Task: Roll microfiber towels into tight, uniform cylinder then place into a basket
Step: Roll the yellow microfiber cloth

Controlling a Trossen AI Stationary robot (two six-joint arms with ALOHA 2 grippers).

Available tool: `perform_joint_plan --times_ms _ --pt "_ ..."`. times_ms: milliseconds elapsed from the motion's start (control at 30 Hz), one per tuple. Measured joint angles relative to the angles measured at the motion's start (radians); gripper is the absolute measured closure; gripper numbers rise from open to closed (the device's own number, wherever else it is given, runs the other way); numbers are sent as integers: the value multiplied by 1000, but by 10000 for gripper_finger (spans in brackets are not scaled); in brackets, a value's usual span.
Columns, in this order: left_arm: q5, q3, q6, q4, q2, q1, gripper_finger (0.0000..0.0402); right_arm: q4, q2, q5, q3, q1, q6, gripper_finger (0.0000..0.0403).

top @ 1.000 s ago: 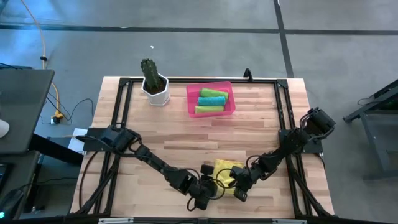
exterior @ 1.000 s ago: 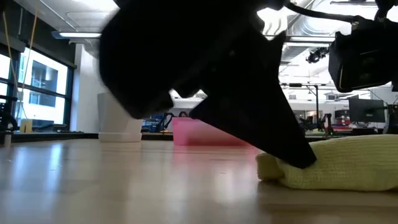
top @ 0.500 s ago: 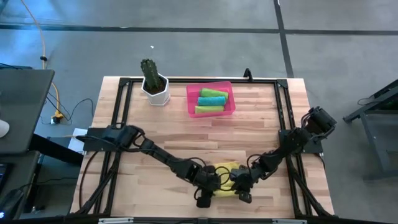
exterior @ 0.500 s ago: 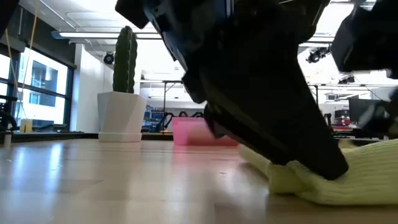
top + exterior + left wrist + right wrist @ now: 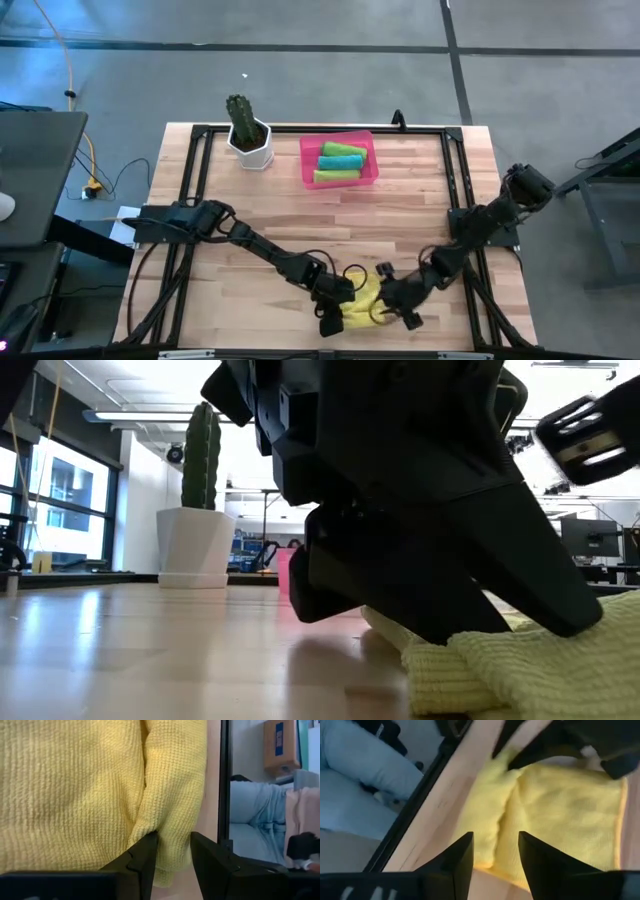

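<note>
High view: the yellow towel (image 5: 362,300) lies at the 6 o'clock edge of the table (image 5: 300,215), between the left tool (image 5: 335,312) and right tool (image 5: 398,306). The basket (image 5: 306,160) at 12 o'clock holds three rolled towels (image 5: 340,163).

Low view: dark arm links press low over the cloth's raised fold, probably to form the roll.

Left wrist view: the fingers are narrowly parted, pinching that fold.

Right wrist view: the fingers stand apart, gripping nothing, poised above the cloth's edge.
</note>
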Motion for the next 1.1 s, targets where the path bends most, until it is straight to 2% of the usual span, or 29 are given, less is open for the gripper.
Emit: perform_joint_plan --times_ms 167,267,367,800,967,1100 --pt "-2 0 -13 -7 0 9 289 18 22 129 0 103 9 269" --pt "-2 0 -16 -7 0 12 289 83 44 225 0 154 10 272" --pt "-3 0 -47 -9 0 18 289 144 85 272 0 186 -32 270" --pt "34 0 -100 -9 0 27 289 161 217 298 1 174 -62 207" --pt "37 0 -115 -9 0 27 289 160 240 300 1 165 -11 222" --pt "38 0 -118 -9 0 27 289 161 240 298 1 165 72 268"
